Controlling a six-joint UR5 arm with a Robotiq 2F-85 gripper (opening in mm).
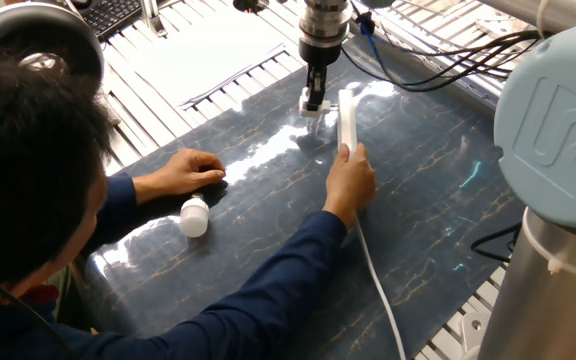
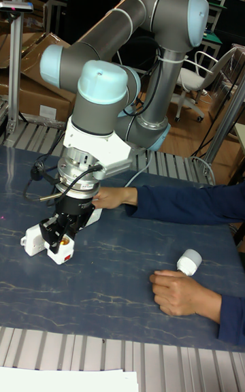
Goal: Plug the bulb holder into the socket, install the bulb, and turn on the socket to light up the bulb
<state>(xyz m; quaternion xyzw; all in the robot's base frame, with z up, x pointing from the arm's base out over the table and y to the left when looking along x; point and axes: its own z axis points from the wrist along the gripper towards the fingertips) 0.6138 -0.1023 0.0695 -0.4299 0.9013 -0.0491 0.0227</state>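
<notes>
My gripper (image 1: 314, 100) (image 2: 60, 241) is shut on the bulb holder (image 1: 313, 106) (image 2: 62, 250), a small white cube with an orange spot showing in the tall fixed view. It hangs low over the table, right beside the far end of the socket (image 1: 346, 120) (image 2: 31, 240), a long white strip with a cord. Whether holder and strip touch I cannot tell. A person's hand (image 1: 351, 178) (image 2: 112, 196) steadies the strip's near end. The white bulb (image 1: 195, 215) (image 2: 188, 260) lies on the dark marbled table (image 1: 268, 250), well away from the gripper.
The person's other hand (image 1: 183, 172) (image 2: 180, 293) rests by the bulb, and their head and arms fill the near left of the fixed view. The white cord (image 1: 378, 285) trails toward the front edge. Black cables (image 1: 418, 60) hang behind the gripper. A slatted metal frame (image 1: 168, 80) borders the table.
</notes>
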